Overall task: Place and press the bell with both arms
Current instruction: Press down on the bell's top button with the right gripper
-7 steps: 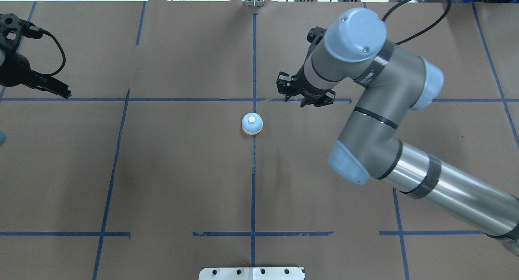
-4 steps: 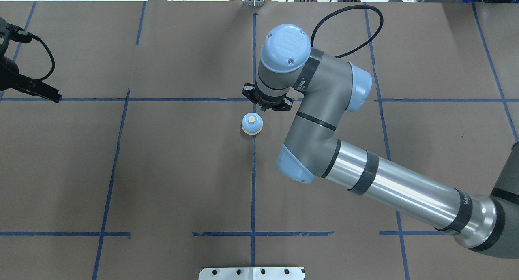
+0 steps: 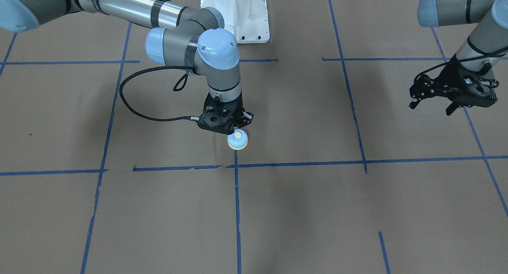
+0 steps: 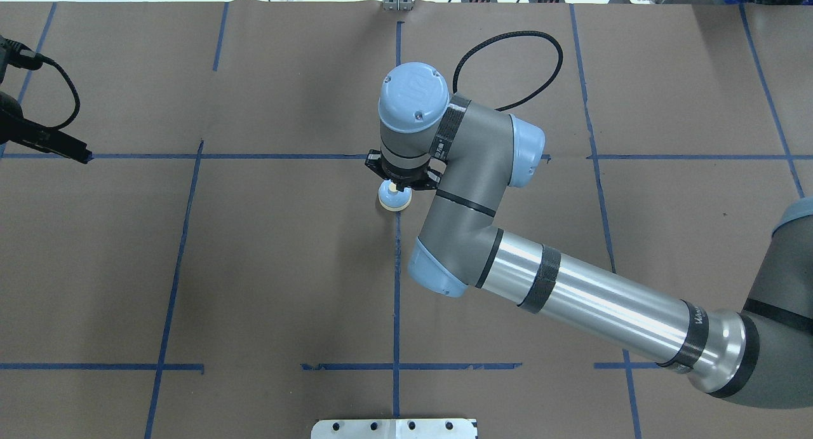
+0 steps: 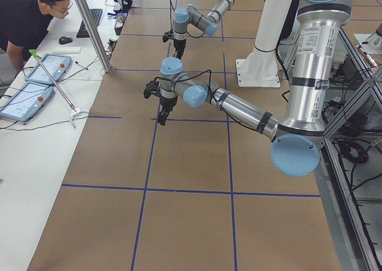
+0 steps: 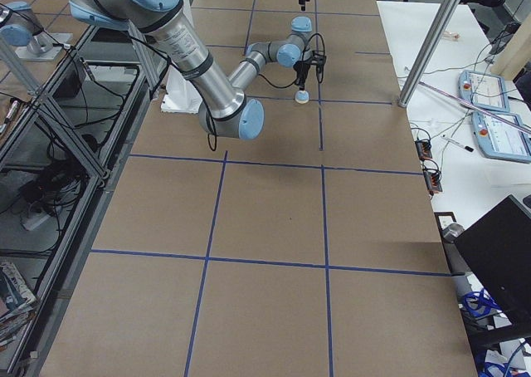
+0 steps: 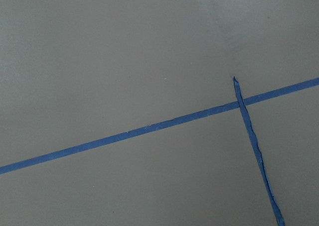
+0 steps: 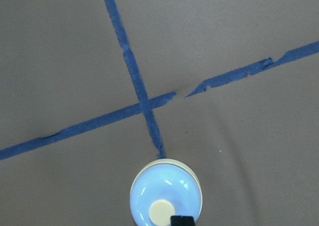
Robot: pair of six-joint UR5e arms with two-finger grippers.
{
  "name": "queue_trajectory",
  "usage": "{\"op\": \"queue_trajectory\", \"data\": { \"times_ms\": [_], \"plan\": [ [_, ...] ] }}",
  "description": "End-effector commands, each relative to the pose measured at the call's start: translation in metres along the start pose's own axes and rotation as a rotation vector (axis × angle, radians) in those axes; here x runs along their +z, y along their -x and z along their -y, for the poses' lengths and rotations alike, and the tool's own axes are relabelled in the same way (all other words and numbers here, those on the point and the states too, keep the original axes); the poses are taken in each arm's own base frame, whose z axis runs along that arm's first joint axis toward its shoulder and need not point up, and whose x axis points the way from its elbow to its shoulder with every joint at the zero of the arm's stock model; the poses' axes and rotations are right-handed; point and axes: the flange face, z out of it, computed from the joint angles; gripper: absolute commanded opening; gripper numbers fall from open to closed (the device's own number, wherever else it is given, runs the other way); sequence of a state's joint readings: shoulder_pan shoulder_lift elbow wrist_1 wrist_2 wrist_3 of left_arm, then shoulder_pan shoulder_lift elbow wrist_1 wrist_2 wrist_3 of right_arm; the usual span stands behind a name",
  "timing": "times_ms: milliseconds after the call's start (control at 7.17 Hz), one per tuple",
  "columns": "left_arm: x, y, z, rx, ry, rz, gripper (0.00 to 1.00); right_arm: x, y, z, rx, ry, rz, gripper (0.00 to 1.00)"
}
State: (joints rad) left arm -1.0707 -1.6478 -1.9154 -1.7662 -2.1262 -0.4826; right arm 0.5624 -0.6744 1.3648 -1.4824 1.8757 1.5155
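1. The bell [image 4: 394,201] stands upright near the middle of the brown desk [image 4: 254,267]. It is set on a blue tape line [image 4: 397,286], just at 6 o'clock of a tape crossing in the overhead view.
2. The right pincer [image 4: 400,183] is held directly above the bell and is pointed straight down. In the overhead view the bell's 12 o'clock edge is covered by its black frame.
3. In the right wrist view a single black fingertip [image 8: 182,220] is seen at 5 o'clock of the bell's cream button [image 8: 160,212], overlapping its edge. Whether the button is actually touched cannot be told.
4. The right pincer's jaws are drawn together, and nothing is gripped between them.
5. The left pincer [image 3: 430,108] is hung above the desk, well apart from the bell, at about 9 o'clock of it in the overhead view. Its two fingers are spread apart, with nothing held.
6. In the left wrist view only bare desk and two crossing tape strips are shown.
7. A black cable [image 3: 170,118] is looped from the right pincer's frame out over the desk.
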Motion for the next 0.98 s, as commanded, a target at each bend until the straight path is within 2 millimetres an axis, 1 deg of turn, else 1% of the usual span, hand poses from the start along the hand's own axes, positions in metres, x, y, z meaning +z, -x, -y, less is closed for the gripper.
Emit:
{"op": "queue_trajectory", "data": {
  "times_ms": [0, 279, 419, 558, 698, 837],
  "plan": [
    [-0.002, 0.001, -0.004, -0.004, 0.000, 0.000, 1.00, 0.001, 0.005, 0.001, -0.001, -0.011, 0.000, 0.00],
    [-0.004, 0.000, -0.005, -0.001, -0.004, 0.000, 1.00, 0.016, 0.012, 0.000, -0.004, -0.033, 0.046, 0.00],
    [-0.004, 0.000, -0.005, -0.001, -0.004, 0.000, 1.00, 0.016, 0.012, 0.000, 0.007, -0.031, 0.045, 0.00],
    [-0.004, 0.000, -0.005, -0.001, -0.004, 0.000, 1.00, 0.025, 0.011, -0.009, -0.004, -0.024, 0.034, 0.00],
    [-0.005, -0.001, -0.005, -0.001, -0.004, -0.002, 1.00, 0.032, 0.010, -0.008, 0.000, -0.023, 0.022, 0.00],
    [-0.006, -0.001, -0.005, 0.000, -0.006, -0.003, 1.00, 0.016, 0.015, -0.010, -0.006, -0.021, 0.049, 0.00]
  ]
}}
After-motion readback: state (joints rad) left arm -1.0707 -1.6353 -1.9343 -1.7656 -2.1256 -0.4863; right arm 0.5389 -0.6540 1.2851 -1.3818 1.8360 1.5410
